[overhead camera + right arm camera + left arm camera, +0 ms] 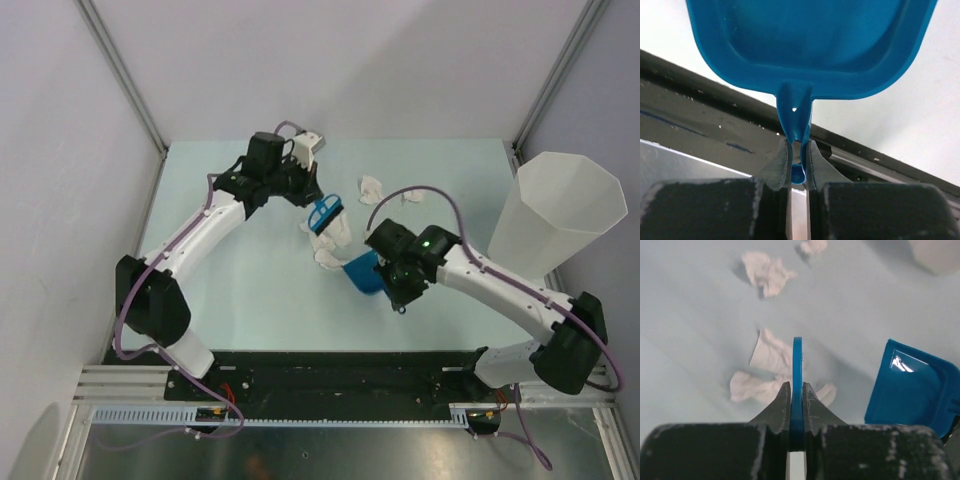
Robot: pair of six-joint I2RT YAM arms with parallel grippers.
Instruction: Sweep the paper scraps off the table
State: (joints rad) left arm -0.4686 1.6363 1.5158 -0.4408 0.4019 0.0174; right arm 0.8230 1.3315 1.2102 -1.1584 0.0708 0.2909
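Note:
My left gripper [312,198] is shut on the thin blue brush [327,213], seen edge-on in the left wrist view [797,365]. Crumpled white paper scraps [333,238] lie bunched under and beside the brush; in the left wrist view they show as wads [771,352] just beyond my left gripper [796,386]. Two more scraps [372,187] lie farther back on the mint-green table [230,270]. My right gripper [387,270] is shut on the handle of the blue dustpan [363,274], which sits close right of the bunched scraps. It also shows held in my right gripper [797,150] as a blue pan [810,40].
A tall white faceted bin [555,210] stands at the table's right edge. The black and metal rail strip [330,380] runs along the front. Metal frame posts rise at the back corners. The dustpan shows at the right of the left wrist view [912,387].

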